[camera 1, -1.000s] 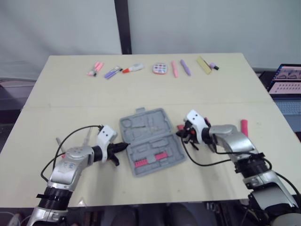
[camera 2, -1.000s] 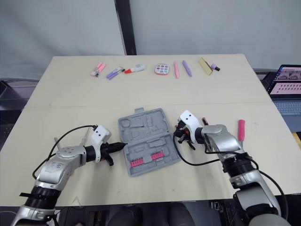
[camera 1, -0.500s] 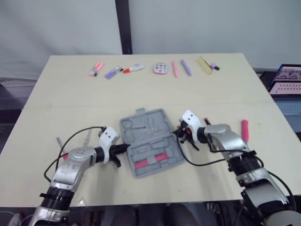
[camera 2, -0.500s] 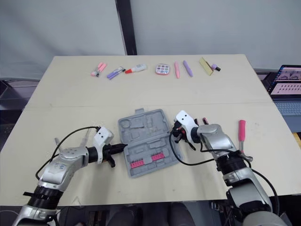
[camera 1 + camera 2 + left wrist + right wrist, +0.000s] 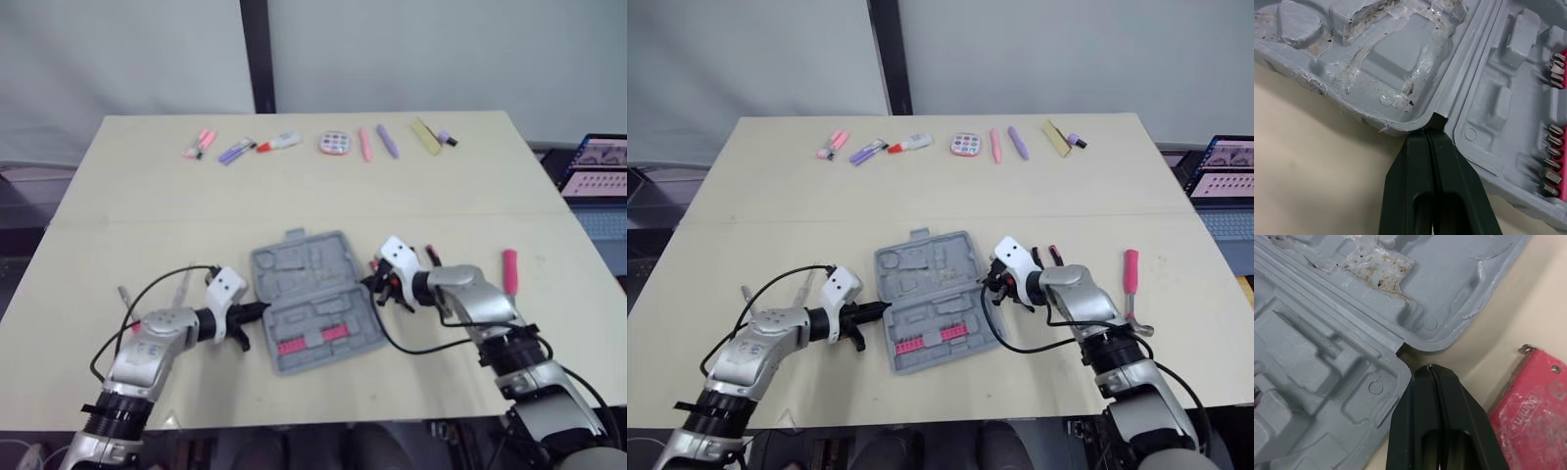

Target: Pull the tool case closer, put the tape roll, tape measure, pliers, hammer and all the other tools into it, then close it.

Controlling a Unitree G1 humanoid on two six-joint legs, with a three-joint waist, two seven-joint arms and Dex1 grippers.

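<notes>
The tool case [image 5: 312, 313] lies open and flat on the bench [image 5: 137, 206], near the front edge and between the two arms, with its lid half toward the far side and its tray half toward the robot. It looks like thin moulded grey plastic. I judge it light, fairly stiff within each half, and loose only along the hinge, so it should slide easily over the smooth bench top rather than need lifting. The left gripper [image 5: 1431, 128] has its two fingers pressed together with nothing between them, and the tip sits in the hinge notch at the case's left end. The right gripper [image 5: 1431, 368] is closed the same way and empty, with its tip at the matching notch on the right end, just beside a pink tape measure [image 5: 1533, 401]. Those notches seem the best purchase, since pressure at both ends together should keep the case from swinging round. A push at one end alone would likely spin it. The raised rim would also take a pinch, though it is thin and may flex. A strip of screwdriver bits [image 5: 1552, 161] sits in the tray, so the case is best kept flat.
</notes>
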